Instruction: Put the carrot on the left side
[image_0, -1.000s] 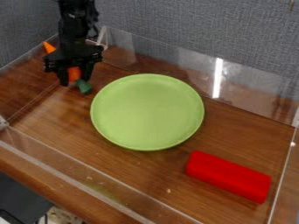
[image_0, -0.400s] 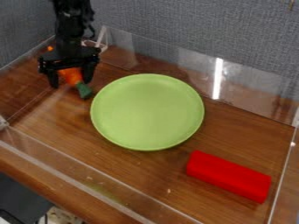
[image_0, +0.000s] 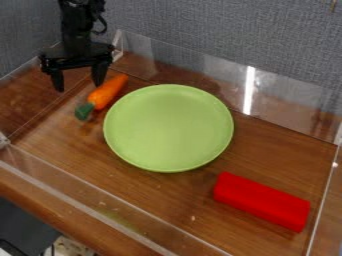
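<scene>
Carrot (image_0: 102, 97): lying on the tabletop (image_0: 160, 213), upper left, just beside the green plate (image_0: 168, 128), stem end toward the near side.
Claw (image_0: 76, 72): spread wide, nothing in it, left of the carrot.
Step, my read: placement looks done; back off.
Retreat: lift straight up, fingers wide, no sideways sweep.
Watch: a brushed carrot could roll against the plate.

the orange carrot (image_0: 107, 93) lies beside the green plate (image_0: 168, 128), the open claw (image_0: 78, 84) nearby.

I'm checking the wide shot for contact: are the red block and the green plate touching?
Apart: the camera view shows bare wood between the block and plate.
</scene>
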